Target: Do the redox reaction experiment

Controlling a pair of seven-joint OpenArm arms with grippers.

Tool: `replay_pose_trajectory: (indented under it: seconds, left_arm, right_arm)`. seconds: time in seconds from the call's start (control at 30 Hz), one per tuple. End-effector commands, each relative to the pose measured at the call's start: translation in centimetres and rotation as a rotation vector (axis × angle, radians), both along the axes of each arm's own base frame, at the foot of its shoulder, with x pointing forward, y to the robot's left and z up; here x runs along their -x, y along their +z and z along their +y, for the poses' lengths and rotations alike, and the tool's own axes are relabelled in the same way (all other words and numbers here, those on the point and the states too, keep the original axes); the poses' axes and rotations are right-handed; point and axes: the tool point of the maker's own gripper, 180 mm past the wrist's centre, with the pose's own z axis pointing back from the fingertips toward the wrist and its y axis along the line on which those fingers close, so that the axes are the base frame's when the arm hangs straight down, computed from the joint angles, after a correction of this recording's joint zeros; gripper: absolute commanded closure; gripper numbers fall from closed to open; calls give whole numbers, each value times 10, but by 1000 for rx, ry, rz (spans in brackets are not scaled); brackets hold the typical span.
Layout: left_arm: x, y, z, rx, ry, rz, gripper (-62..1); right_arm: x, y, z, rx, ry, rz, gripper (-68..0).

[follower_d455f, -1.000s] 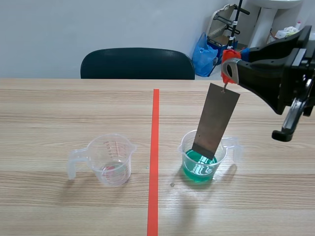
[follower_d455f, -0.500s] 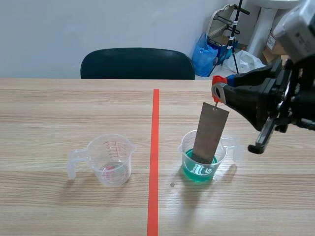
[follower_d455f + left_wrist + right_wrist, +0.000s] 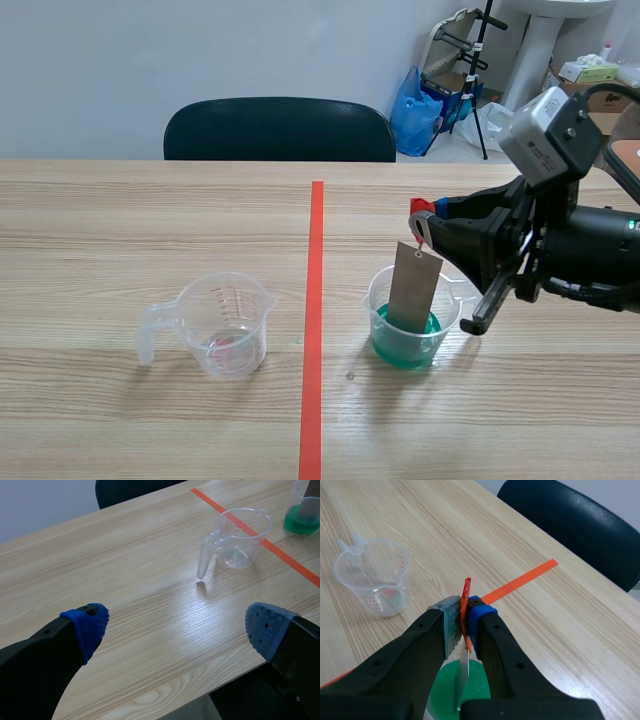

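Note:
My right gripper (image 3: 424, 212) is shut on a small orange-red clip (image 3: 465, 597) from which a grey metal strip (image 3: 414, 287) hangs. The strip's lower end dips into green liquid (image 3: 405, 340) in a clear plastic beaker (image 3: 449, 315) right of the red tape line. In the right wrist view the strip (image 3: 463, 672) hangs edge-on under my gripper (image 3: 462, 622) into the green liquid (image 3: 452, 685). A second clear beaker (image 3: 222, 325), nearly empty, stands left of the line; it also shows in the left wrist view (image 3: 237, 540). My left gripper (image 3: 177, 627) is open, off the table's near edge.
A dark chair (image 3: 278, 128) stands behind the table's far edge. Bags and a stand (image 3: 450, 80) crowd the floor at the back right. The red tape line (image 3: 314, 320) divides the table down the middle.
My right arm has come down and a little to the left, lowering the metal strip deeper into the green liquid. The left beaker has not moved.

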Motion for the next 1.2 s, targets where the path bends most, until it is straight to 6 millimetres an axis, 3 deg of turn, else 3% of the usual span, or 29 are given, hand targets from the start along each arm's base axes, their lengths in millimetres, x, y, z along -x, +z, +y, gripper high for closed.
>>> replay_pose_trajectory:
  seconds: [0.0,1.17]
  left_arm:
    - [-1,6,1,8,9,-28,-585]
    - [-1,6,1,9,9,-28,-585]
  right_arm:
    - [0,4,2,-4,14,-14,-6]
    - [-3,7,3,-2,22,-25,-6]
